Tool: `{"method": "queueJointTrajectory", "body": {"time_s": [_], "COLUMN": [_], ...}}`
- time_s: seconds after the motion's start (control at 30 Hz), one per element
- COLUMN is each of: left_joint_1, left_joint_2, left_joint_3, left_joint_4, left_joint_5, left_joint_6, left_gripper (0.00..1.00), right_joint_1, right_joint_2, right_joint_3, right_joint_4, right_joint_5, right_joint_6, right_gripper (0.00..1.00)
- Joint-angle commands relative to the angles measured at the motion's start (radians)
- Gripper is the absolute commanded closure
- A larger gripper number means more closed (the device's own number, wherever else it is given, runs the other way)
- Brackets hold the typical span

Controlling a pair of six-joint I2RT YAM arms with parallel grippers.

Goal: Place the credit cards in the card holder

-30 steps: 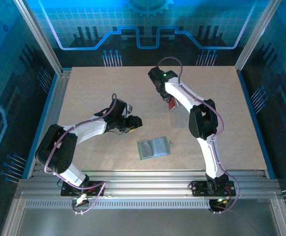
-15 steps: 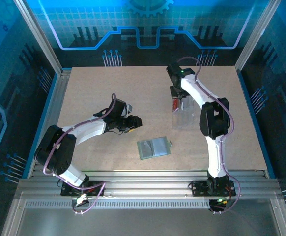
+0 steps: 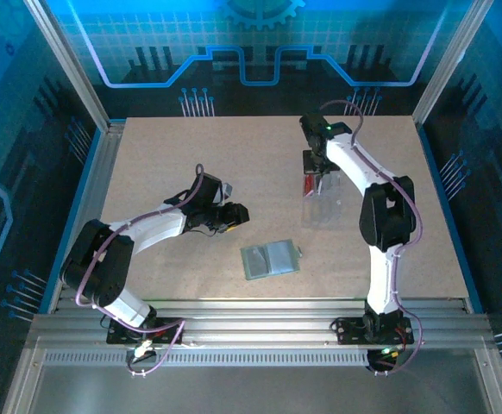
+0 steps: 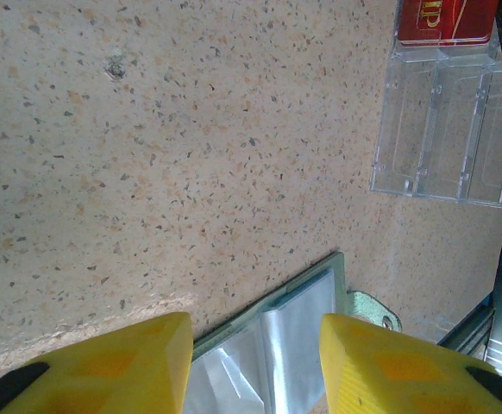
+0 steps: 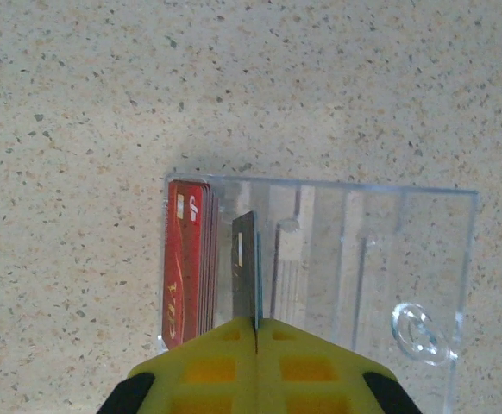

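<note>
The card holder lies open and flat on the table, pale green with shiny clear sleeves. My left gripper hovers to its upper left, open and empty; in the left wrist view the card holder shows between my yellow fingers. My right gripper is shut on a black credit card, held edge-on over a clear plastic box. A stack of red credit cards stands at the box's left end. From above, the right gripper sits over the red cards.
The clear box stands right of centre, about a hand's width beyond the holder. It also appears top right in the left wrist view as the clear box. Aluminium rails frame the table's near edge.
The right arm has swung to the right, its elbow and wrist shifting, and now uncovers the clear box. The left arm has stayed still.
</note>
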Motion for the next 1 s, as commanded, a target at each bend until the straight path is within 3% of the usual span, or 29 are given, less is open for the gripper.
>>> {"method": "queueJointTrajectory", "body": {"time_s": [0.0,0.43,0.97], "left_joint_1": [0.008,0.002,-0.038], "left_joint_2": [-0.013,-0.001,0.041], "left_joint_3": [0.000,-0.001,0.071], "left_joint_4": [-0.020,-0.012,-0.043], "left_joint_5": [0.025,0.026,0.015], "left_joint_6": [-0.013,-0.017,-0.013], "left_gripper": [0.56,0.57,0.60], "right_joint_1": [-0.016,-0.013,-0.009], "right_joint_2": [-0.057,-0.151,-0.223], "right_joint_3": [-0.068,-0.242,-0.354], "right_joint_4": [0.082,0.244,0.396], "right_joint_5": [-0.017,0.045,-0.002], "right_joint_6": [0.044,0.102,0.110], "right_gripper": [1.00,1.00,1.00]}}
